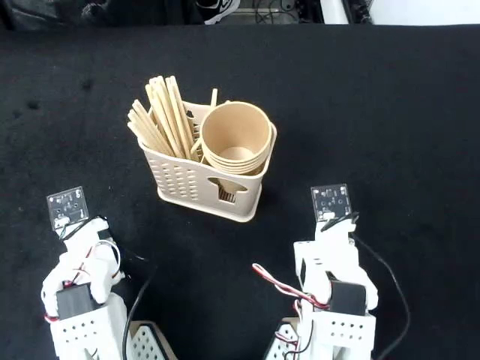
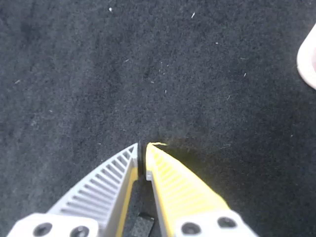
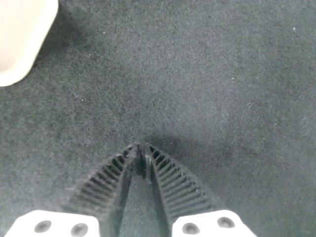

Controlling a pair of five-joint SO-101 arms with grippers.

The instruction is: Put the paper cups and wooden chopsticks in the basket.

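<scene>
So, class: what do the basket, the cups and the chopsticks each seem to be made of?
Basket: probably cream plastic, smooth, moulded with rows of slots.
Cups: matte tan paper, thin stacked rims.
Chopsticks: pale, unvarnished-looking wood, perhaps bamboo.

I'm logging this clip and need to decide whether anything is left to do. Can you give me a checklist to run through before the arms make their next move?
1. Paper cups stacked inside the basket: ok.
2. Wooden chopsticks standing in the basket beside the cups: ok.
3. Basket upright on the table: ok.
4. Left gripper shut and holding nothing, over bare table: ok.
5. Right gripper shut and holding nothing, over bare table: ok.
6. Both grippers apart from the basket, so a move should not knock it: ok.
</scene>
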